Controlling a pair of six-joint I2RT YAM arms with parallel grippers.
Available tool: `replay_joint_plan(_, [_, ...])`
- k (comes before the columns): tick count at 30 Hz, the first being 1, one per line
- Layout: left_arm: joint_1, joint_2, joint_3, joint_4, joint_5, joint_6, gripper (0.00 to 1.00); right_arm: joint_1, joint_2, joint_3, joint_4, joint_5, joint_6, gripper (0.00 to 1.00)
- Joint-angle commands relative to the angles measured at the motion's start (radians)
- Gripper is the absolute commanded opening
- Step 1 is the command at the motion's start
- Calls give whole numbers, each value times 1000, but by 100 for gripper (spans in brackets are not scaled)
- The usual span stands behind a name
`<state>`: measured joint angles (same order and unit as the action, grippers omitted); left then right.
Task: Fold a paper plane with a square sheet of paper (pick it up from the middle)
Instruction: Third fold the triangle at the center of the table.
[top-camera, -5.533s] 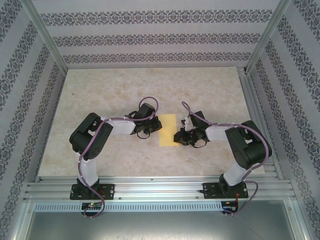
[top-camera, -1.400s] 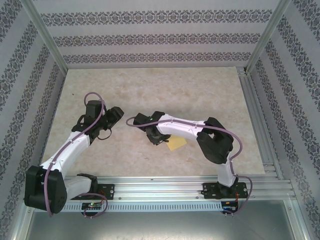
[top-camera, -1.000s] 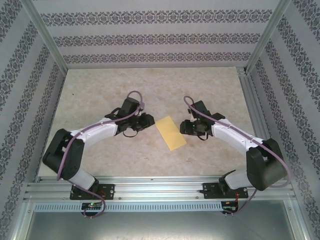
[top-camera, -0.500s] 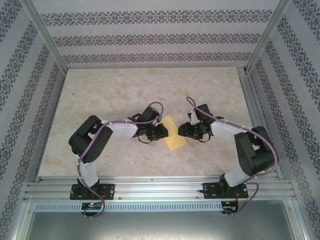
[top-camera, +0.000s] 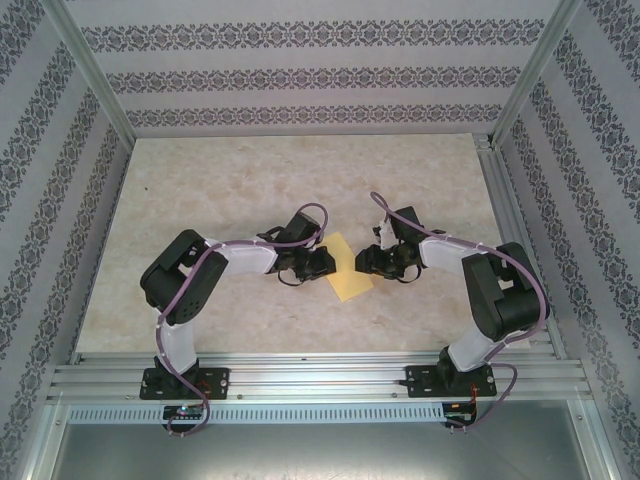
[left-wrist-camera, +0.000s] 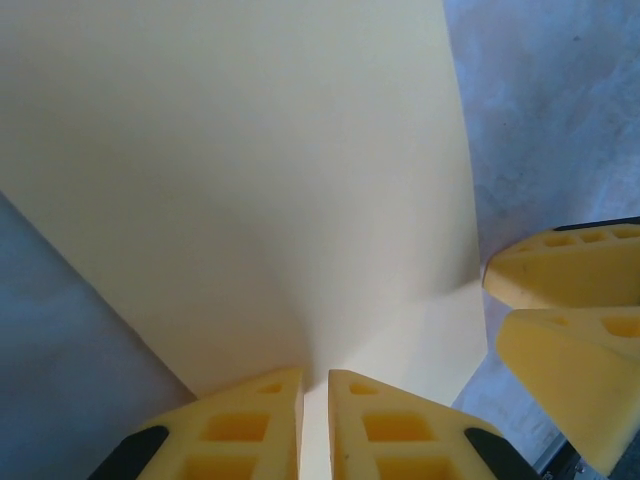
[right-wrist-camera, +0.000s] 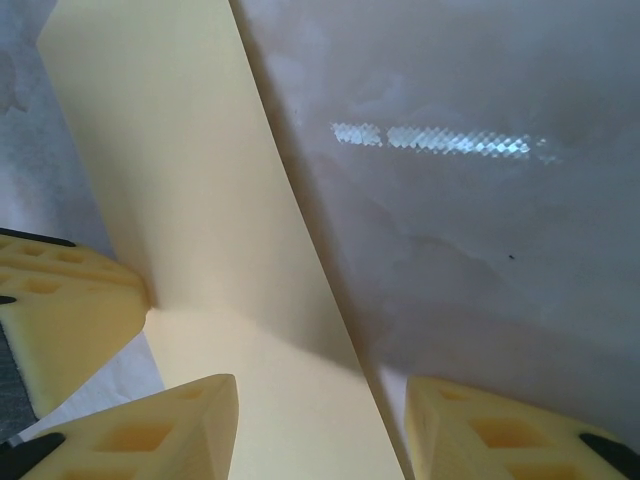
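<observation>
We see the left arm and right arm built alike: white shells between bulky black joints, a purple cable looped along each, black base plates at the foot, yellow fingers moulded with hollow pockets

The sheet of paper is thin, plain pale-yellow paper, matt and smooth, with soft shading where it bends. The table has a smooth, stone-like mottled beige top with a slight gloss; in the right wrist view it carries a bright streak of reflected light. The fingers of the left gripper and of the right gripper look like matt yellow moulded plastic or rubber with recessed pockets. The arms wear glossy white plastic shells and matt black joints, with purple sheathed cables. The rails along the table's near edge are bare silvery metal, ridged lengthwise. The walls look matt and pattern-printed.
</observation>
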<state>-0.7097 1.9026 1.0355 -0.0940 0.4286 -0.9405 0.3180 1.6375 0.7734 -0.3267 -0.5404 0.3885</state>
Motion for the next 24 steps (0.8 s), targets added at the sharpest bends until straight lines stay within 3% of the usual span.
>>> replay_joint_plan(1, [-10,22,23,-34,-21,35,16,15,25,18,34,-102,-34,47])
replay_joint_plan(15, [-10,29,41,-53,-22,49,15,15,-87,0,-5,-106,-7,46])
replay_joint_plan(20, [-11,7,48,-12,12,39,21,17,-104,-37,60,-168,40,46])
replay_joint_plan(24, [-8,-2,70,-2,14,7,31,18,-126,-78,128,-187,77,48])
